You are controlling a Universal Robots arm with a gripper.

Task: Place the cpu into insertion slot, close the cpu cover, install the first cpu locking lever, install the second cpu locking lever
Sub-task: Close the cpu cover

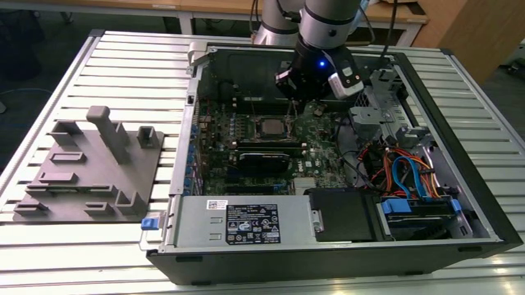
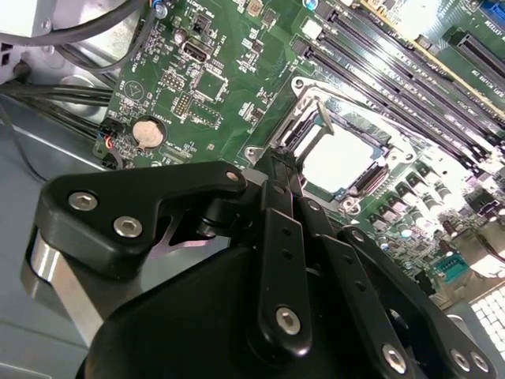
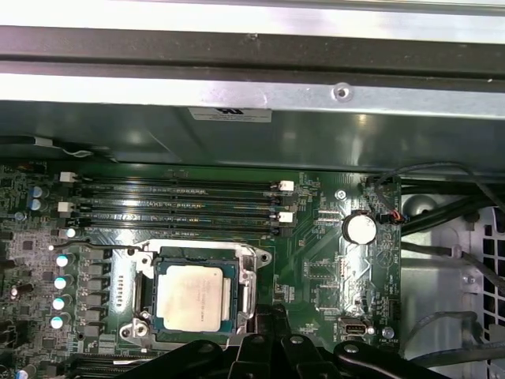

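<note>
Cpu [image 3: 192, 298] is sitting flat in the slot [image 3: 138, 296] on the green board [image 3: 316, 268], pale face up, with the cover [image 3: 243, 268] lying down around it like a frame. Lever [image 3: 99, 248], a thin wire rod, is standing up from the slot's corner, beside the long memory slots [image 3: 173, 207]. In both wrist views the gripper [image 3: 267, 316] is hovering just beside the slot's edge with its fingers [image 2: 278, 229] pressed together and nothing showing between them. A round coin cell [image 3: 359, 229] is lying on the board well apart from the slot. In the exterior view the arm [image 1: 320, 61] is reaching down into the open case [image 1: 328, 264], which is lying toward the table's [image 1: 123, 67] edge on the exterior view's right, while a grey fixture [image 1: 90, 178] is resting near the opposite edge.
</note>
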